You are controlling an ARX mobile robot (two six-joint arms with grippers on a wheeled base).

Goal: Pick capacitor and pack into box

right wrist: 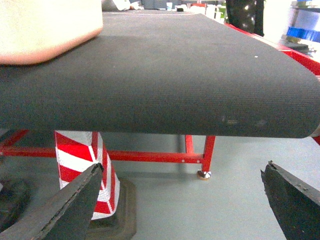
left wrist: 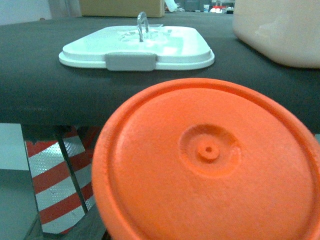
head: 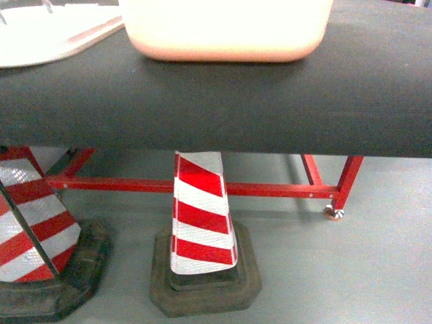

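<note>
- Spreading wide apart, the right gripper (right wrist: pixel 182 200) shows its two dark fingers (right wrist: pixel 65 205) at the lower corners of the right wrist view, with nothing between them; it sits below the level of the worktop's front edge.
- Above and to the left of that gripper, the box (right wrist: pixel 47 30), a pale pink tub, stands on the black worktop (right wrist: pixel 190 75) near its front edge, well apart from the fingers.
- In the head view the box (head: pixel 226 30) sits at the top centre, just behind the worktop's (head: pixel 270 101) front edge.
- The left gripper itself cannot be made out in the left wrist view, so I cannot tell whether it is spread or pressed together; a large orange disc (left wrist: pixel 210 165) with a small raised hub fills the foreground there.
- Beyond the disc, a white lid (left wrist: pixel 137 47) with a grey clip latch (left wrist: pixel 130 61) and an upright handle lies flat on the worktop, left of the box (left wrist: pixel 277 30).
- Under the worktop stand two red-and-white striped cones (head: pixel 199 216) on dark bases, in front of a red frame (head: pixel 270 189) with a caster (head: pixel 333 212).
- No capacitor can be identified with certainty.
</note>
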